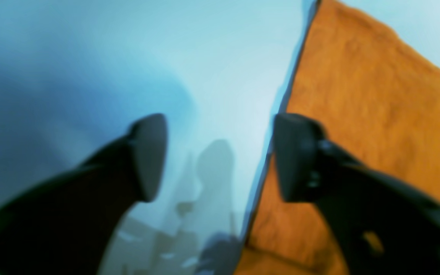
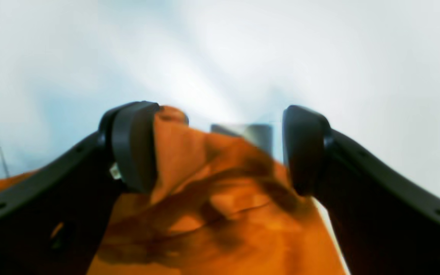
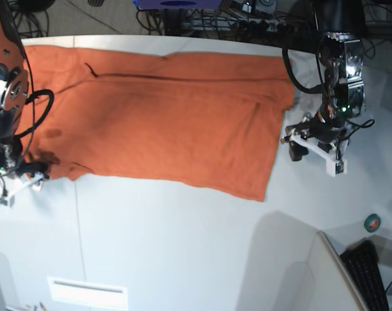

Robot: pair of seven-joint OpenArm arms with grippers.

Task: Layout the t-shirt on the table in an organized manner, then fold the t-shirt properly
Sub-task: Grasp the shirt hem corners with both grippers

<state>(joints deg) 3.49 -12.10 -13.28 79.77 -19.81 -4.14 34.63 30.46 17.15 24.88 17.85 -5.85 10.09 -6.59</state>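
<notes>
t-shirt [image 3: 163,116]: spread flat across the far half of the table [image 3: 183,246]
my left gripper [image 1: 220,156]: jaws apart, empty; beside the shirt's right edge
my right gripper [image 2: 220,152]: jaws apart; bunched cloth lies between them at the shirt's left edge

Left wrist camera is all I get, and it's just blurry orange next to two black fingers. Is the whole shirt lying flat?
Observer: Mostly. In the base view the t-shirt lies spread wide across the far part of the table.
Operator: Where's my other hand?
Observer: The right gripper is at the opposite end of the t-shirt, over a rumpled bit of cloth.
Operator: Is it holding on?
Observer: It doesn't look so. Its jaws stand wide apart, with crumpled cloth showing between them.
</notes>
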